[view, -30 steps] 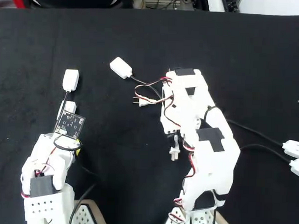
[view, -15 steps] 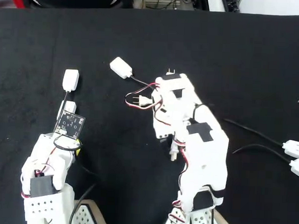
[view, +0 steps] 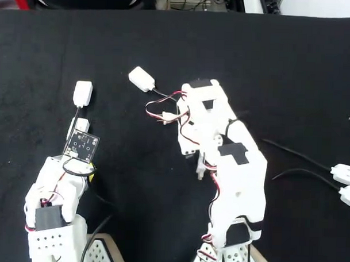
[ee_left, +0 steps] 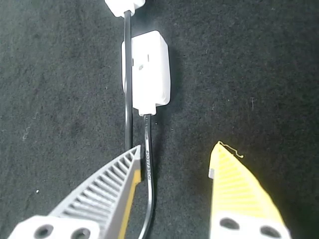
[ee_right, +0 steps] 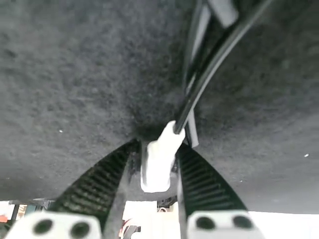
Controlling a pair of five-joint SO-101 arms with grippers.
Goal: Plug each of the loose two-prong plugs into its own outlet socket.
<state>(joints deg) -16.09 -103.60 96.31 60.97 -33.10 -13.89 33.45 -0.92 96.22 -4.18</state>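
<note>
The right gripper (ee_right: 157, 145) is closed tight on a white two-prong plug (ee_right: 158, 167), its dark ribbed fingers pressing both sides of the plug body just above the black tabletop (view: 292, 66). A black cord (ee_right: 209, 64) runs away from the plug across the cloth. From the high view this plug (view: 165, 117) sits near the middle of the tabletop, and the cord leads up and to the right under the right arm. The left gripper (ee_left: 177, 146) is partly open, holding nothing, low over the tabletop. Just ahead of it lies a white outlet socket (ee_left: 146, 69) with its slots facing up, and a second black cord (ee_left: 127, 89) lies along its side. Two more white cord ends (view: 344, 174) lie at the far right edge.
</note>
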